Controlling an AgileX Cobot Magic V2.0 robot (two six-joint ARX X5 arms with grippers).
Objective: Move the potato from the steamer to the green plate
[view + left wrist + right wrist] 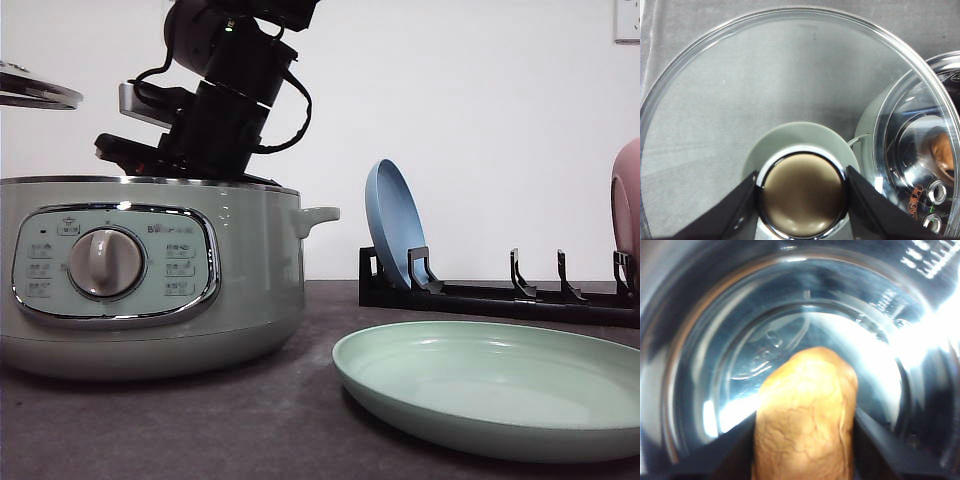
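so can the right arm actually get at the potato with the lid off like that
Very likely yes. The left gripper holds the glass lid by its knob, off to the side of the steamer, so the pot is open. The right wrist view shows the potato already between the right gripper's fingers inside the pot.

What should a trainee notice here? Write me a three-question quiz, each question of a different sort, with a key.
1. True or false: the potato already lies on the green plate.
2. What is the left pincer gripping? A) the blue plate B) the lid knob C) the control dial
3. Fill in: the right pincer has its fingers on either side of the potato, inside the ___.

Key: 1 false, the plate is bare. 2 B. 3 steamer.
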